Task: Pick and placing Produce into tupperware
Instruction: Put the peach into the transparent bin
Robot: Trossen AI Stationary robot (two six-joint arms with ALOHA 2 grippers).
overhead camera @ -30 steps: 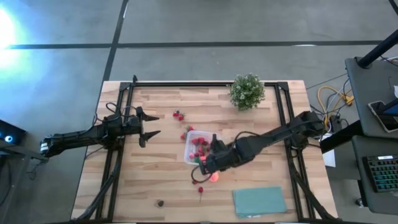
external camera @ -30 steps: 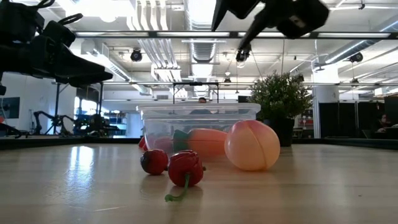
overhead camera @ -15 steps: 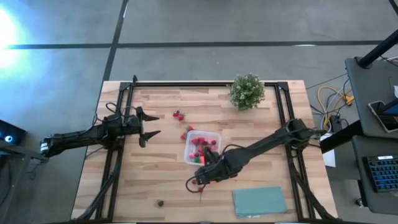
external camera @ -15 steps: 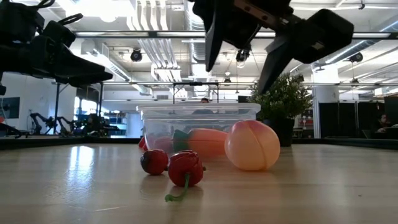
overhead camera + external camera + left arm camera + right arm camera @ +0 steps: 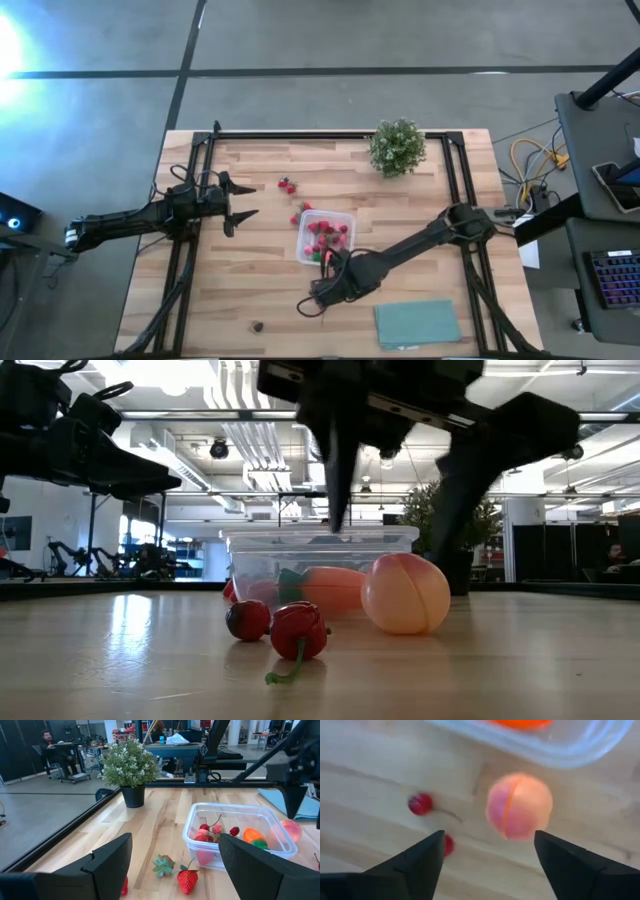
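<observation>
Right wrist view gives me the right end effector (image 5: pixel 487 857) with fingers spread, empty, poised over the peach (image 5: pixel 519 806), a smooth pink-orange ball with a seam, resting on the pale wood bench (image 5: pixel 365 765) just beside the tupperware (image 5: pixel 555 747). Two glossy red cherries (image 5: pixel 420 804) lie near it. The clear, round-cornered tub holds red pieces and an orange one. A second ago this end effector sat higher and narrower. The left end effector (image 5: pixel 238 215) waits spread, well apart.
</observation>
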